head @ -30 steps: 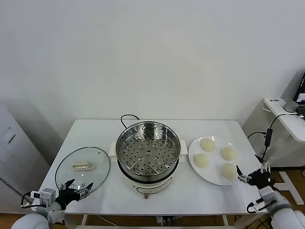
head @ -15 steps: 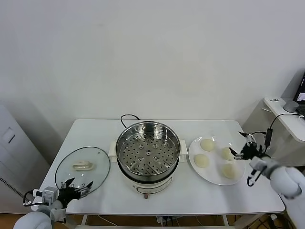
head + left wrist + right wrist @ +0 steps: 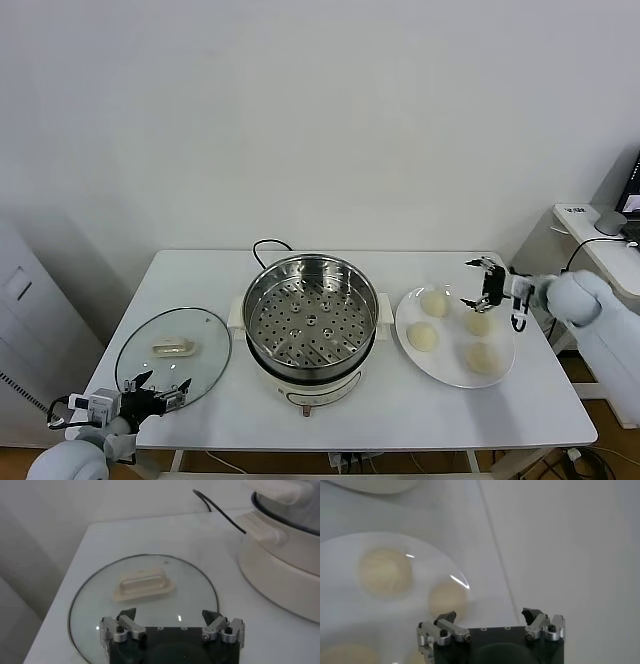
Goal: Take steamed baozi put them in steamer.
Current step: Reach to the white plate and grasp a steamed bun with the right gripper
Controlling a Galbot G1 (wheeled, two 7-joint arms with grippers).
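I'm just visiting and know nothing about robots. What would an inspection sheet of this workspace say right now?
Surface: white table, four-cornered, against a white wall.
Job's things: four steamed baozi on a white plate; steamer mid-table, uncovered, no bun on its perforated tray.
Clutter: glass lid lying flat on the table, left of the steamer.
Grippers: right gripper open, above the plate's far edge, holding nothing; left gripper open, idle at the lid's near edge.
Cables: black cord behind the steamer.
Surroundings: side desk at right.
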